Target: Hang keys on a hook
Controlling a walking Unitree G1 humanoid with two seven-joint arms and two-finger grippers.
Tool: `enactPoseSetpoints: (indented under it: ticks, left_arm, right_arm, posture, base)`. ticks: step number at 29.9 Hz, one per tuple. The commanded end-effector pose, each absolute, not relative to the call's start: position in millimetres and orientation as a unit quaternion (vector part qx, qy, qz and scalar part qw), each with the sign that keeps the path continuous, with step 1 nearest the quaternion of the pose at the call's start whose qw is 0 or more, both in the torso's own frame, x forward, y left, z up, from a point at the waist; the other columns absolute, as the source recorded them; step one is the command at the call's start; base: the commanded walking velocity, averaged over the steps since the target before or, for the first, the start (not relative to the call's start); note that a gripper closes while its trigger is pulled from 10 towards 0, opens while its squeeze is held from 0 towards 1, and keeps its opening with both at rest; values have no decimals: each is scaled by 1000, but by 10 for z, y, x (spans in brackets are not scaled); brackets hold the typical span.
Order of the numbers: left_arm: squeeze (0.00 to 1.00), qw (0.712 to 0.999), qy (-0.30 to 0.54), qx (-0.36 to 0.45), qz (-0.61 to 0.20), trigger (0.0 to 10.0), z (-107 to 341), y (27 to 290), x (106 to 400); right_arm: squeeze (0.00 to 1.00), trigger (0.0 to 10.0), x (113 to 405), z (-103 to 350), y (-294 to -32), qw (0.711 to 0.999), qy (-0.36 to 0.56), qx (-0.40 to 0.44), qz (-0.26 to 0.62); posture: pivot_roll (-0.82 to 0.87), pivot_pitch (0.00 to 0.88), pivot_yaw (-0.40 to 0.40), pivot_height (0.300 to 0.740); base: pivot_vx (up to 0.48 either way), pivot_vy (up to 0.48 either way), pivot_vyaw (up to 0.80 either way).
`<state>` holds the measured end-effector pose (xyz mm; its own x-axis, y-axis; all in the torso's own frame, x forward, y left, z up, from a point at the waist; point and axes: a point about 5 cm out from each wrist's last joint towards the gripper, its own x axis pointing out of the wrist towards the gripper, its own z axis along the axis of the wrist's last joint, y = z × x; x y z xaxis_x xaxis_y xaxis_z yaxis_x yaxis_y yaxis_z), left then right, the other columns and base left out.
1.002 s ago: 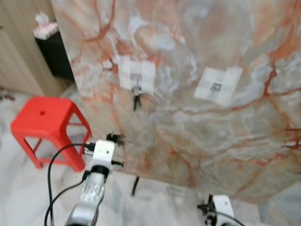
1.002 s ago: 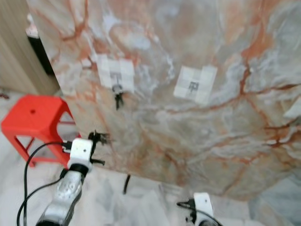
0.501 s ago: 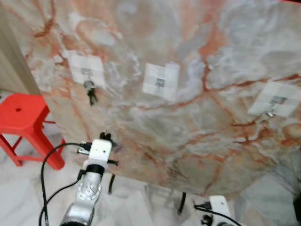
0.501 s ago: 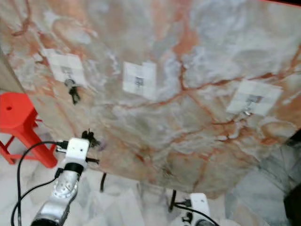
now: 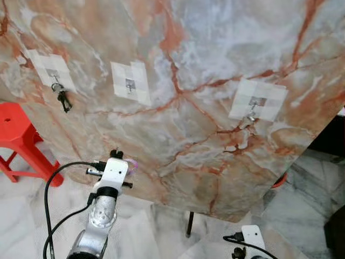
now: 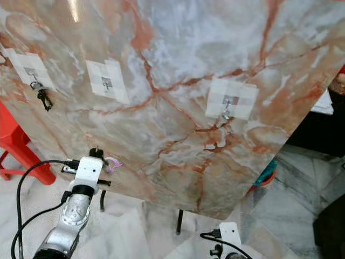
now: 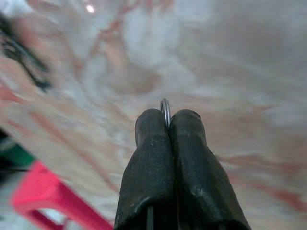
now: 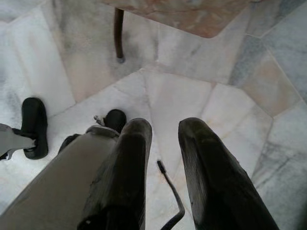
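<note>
Hanging not yet done, we judge: our left hand [image 7: 166, 125], fingers pressed together pinching the key ring [image 7: 165, 111], sits low near the marble panel [image 5: 205, 81], the nearest empty hook [image 5: 130, 83] at its 12 o'clock; right hand [image 8: 160, 158] spread, idle.

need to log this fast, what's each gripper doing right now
Left gripper: shut on a key ring, raised near the marble board.
Right gripper: open, holding nothing, hanging over the floor.
</note>
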<state>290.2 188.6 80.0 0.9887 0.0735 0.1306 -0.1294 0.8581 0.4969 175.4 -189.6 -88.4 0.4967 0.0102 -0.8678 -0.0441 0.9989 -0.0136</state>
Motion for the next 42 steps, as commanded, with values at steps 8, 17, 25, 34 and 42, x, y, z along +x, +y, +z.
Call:
enactPoseSetpoints:
  ticks: [8,17,25,34,42]
  left_arm:
    - [0,894,-142,419,66,10000,1184,1842,3042]
    - [0,873,-165,454,72,10000,1208,1737,3031]
    - [0,889,-187,380,174,10000,1335,1879,2960]
    - [0,899,-258,310,171,10000,1486,1728,2905]
    - [0,925,-260,241,137,10000,1472,1619,2909]
  right_arm:
    - [0,10000,1720,-899,-1896,862,507,-15,14]
    - [0,10000,1723,-898,-1899,862,506,-17,15]
    - [0,10000,1717,-899,-1904,862,507,-18,16]
    - [0,10000,1727,-893,-1914,862,506,-20,16]
    - [0,10000,1730,-892,-1917,862,506,-22,17]
  posture:
    - [-4,107,-50,740]
    - [-6,89,-55,740]
    - [-5,80,-57,740]
    - [-6,85,-63,740]
    - [-6,93,-65,740]
  base:
    - [0,0,0]
    - [0,0,0]
    - [0,0,0]
    - [0,0,0]
    - [0,0,0]
